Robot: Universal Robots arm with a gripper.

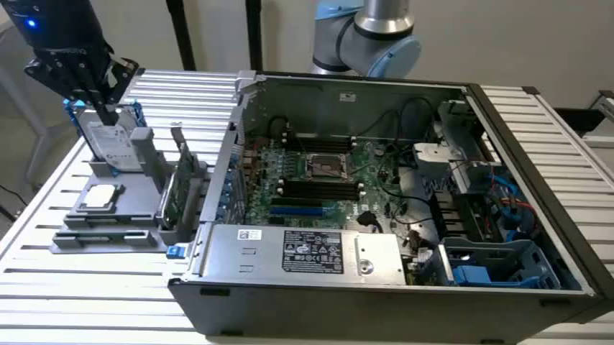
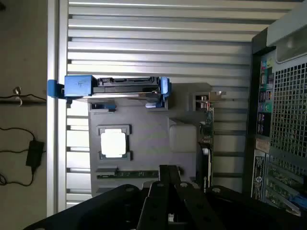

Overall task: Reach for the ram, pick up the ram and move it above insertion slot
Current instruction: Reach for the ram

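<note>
Slatted metal table (image 1: 57,302) carries a grey holder (image 1: 136,205). At its near edge we see the ram (image 1: 101,238) lying flat, a processor (image 1: 100,198) behind, then a blue-framed drive (image 1: 113,147). Our gripper (image 1: 101,108) hangs above the holder, jaws closed, empty. Beside stands an expansion card (image 1: 184,188); beyond, the open case (image 1: 287,302) with the insertion slot (image 1: 317,188).

Thin green ram stick (image 2: 127,175): one end hidden behind my jaws.
Grey metal computer case (image 2: 283,120): cut off at picture's edge.
</note>
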